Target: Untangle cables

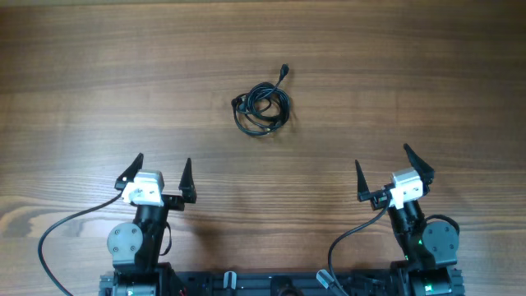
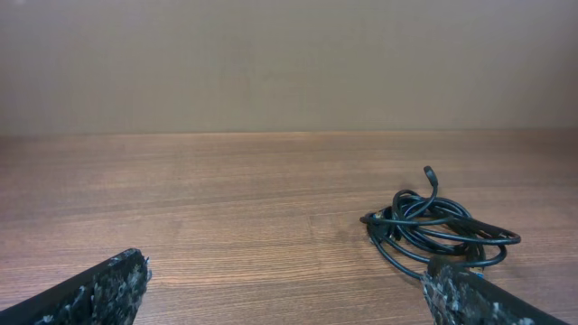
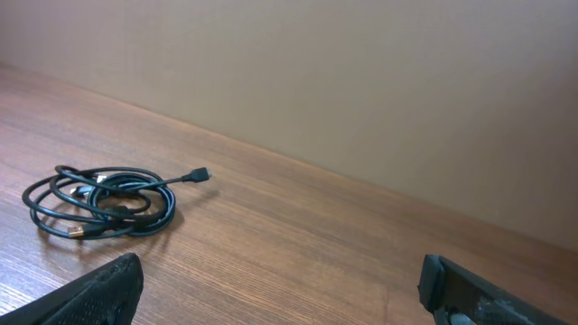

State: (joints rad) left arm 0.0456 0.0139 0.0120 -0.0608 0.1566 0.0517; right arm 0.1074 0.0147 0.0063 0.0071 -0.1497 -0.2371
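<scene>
Here, the cables (image 1: 263,107) lie bunched in one small coil on the table (image 1: 82,90), just above the centre of the overhead frame, with one plug (image 1: 284,71) poking out toward the upper right. The bundle sits well apart from both arms and roughly midway between them. Either arm could likely reach that spot, which may be why it was set there.

The left gripper (image 1: 163,159), in the lower left of the frame, hangs with its jaws spread wide and nothing between them. The right gripper (image 1: 381,155), in the lower right, is likewise wide open and empty. Both point up the frame toward the bundle, which looks like a ready stance ahead of any grasp.

In the left wrist view the cables (image 2: 433,230) show at the lower right, above the finger (image 2: 479,302) in that corner, their loops stacked and crossing one another. In the right wrist view the cables (image 3: 99,203) lie at the left, flat on the wood, the plug (image 3: 200,175) stretched out to the right. How many cords make up the bundle cannot be told.

The untangling appears not yet begun, as no loop is drawn clear of the rest. The loose plug end seems the plainest handle for a first pull, with the other gripper pinning the loops.
</scene>
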